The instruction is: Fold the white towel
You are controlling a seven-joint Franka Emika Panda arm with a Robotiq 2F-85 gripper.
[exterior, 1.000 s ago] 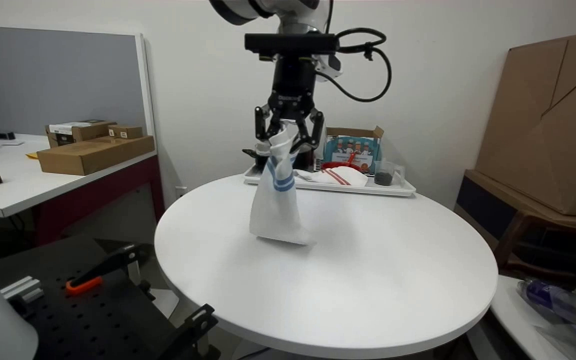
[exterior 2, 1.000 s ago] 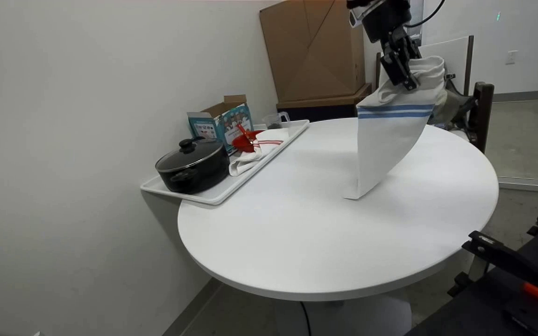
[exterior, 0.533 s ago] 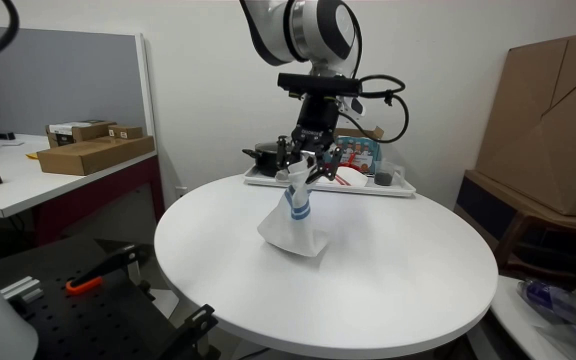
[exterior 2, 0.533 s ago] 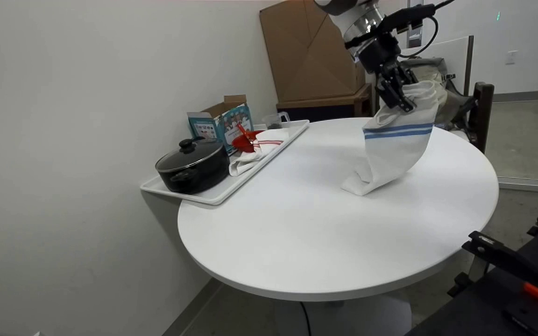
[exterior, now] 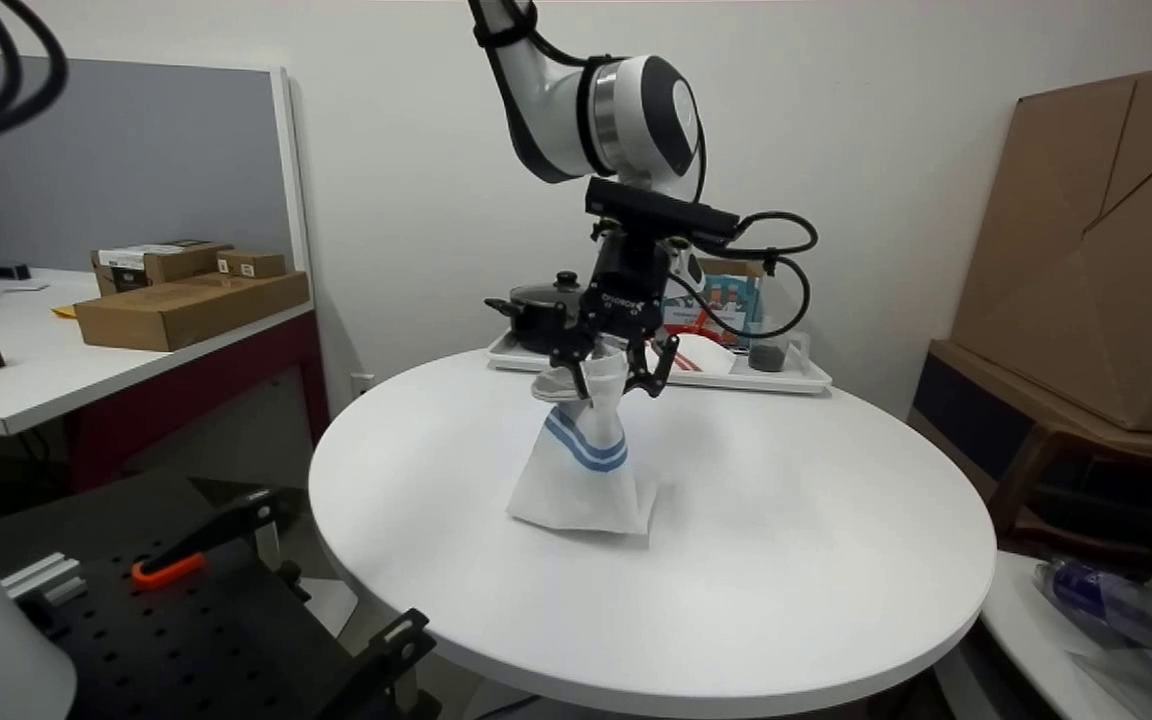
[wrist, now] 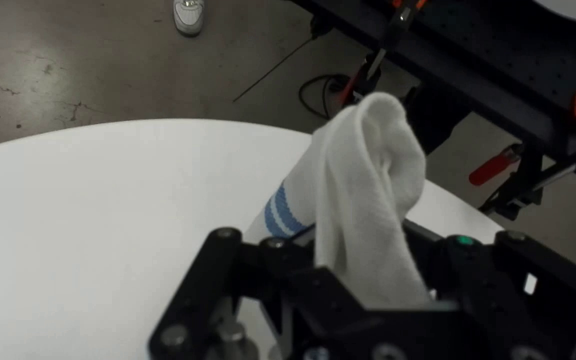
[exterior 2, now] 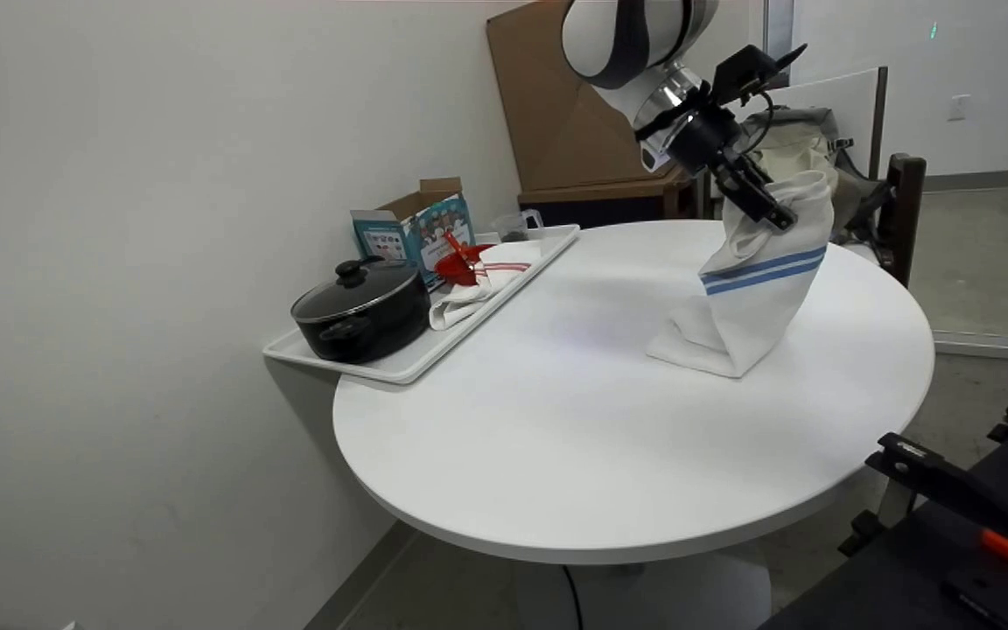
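The white towel (exterior: 576,495) with blue stripes hangs bunched from my gripper (exterior: 608,388) over the round white table. My gripper (exterior 2: 780,219) is tilted and shut on the upper part of the towel (exterior 2: 762,306), a little above the tabletop. The lower end of the towel rests on the table with a bent fold. In the wrist view the towel (wrist: 358,190) rises between the fingers and flops over beyond them, with blue stripes at its left. The fingertips are hidden behind the cloth there.
A white tray (exterior 2: 421,372) at the table's wall-side edge holds a black lidded pot (exterior 2: 360,311), a teal box (exterior 2: 443,227), a red item (exterior 2: 460,265), a red-striped white cloth (exterior 2: 469,302) and a clear measuring cup (exterior: 774,345). A black perforated bench (exterior: 186,620) stands beside the table.
My gripper has moved down with the towel and tilted more. More of the towel's lower end now lies bent on the table, where earlier it hung nearly straight.
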